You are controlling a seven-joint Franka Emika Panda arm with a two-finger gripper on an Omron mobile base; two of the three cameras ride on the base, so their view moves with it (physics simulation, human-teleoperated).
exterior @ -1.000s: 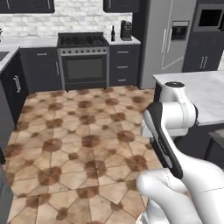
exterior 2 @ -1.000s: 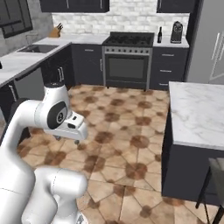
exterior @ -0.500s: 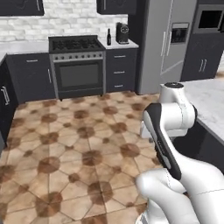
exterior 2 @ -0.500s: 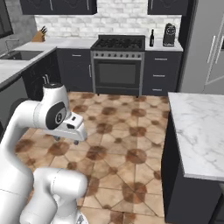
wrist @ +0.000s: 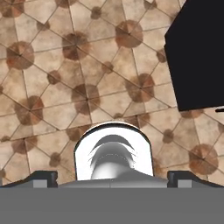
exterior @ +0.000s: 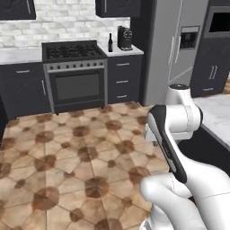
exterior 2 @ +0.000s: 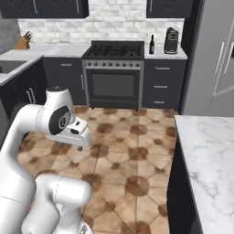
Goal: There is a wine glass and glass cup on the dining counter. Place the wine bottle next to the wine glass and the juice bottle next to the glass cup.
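Note:
The wine bottle [exterior: 110, 42] [exterior 2: 151, 44], near-black with a slim neck, stands on the small far worktop beside the black coffee machine [exterior: 124, 37] [exterior 2: 171, 40]. A corner of the dining counter [exterior: 217, 113] [exterior 2: 209, 157], a white veined marble slab, shows at the right. My arm is folded close to the base, far from the bottle. In the hand view my gripper [wrist: 112, 178] points down at the tiled floor, open, its fingertips [wrist: 44, 177] wide apart with nothing between them. The wine glass, the glass cup and the juice bottle are out of view.
A black stove [exterior: 74, 76] [exterior 2: 114, 73] stands ahead, left of the worktop, with a tall grey fridge [exterior: 173, 49] to the right. A sink counter with a knife block [exterior 2: 22, 42] runs along the left. The dining counter's dark base [wrist: 197, 57] is near the hand.
The whole picture has shifted: the base has driven closer to the stove, and the dining counter has slid toward the right edge. The arm keeps its folded pose, gripper still open.

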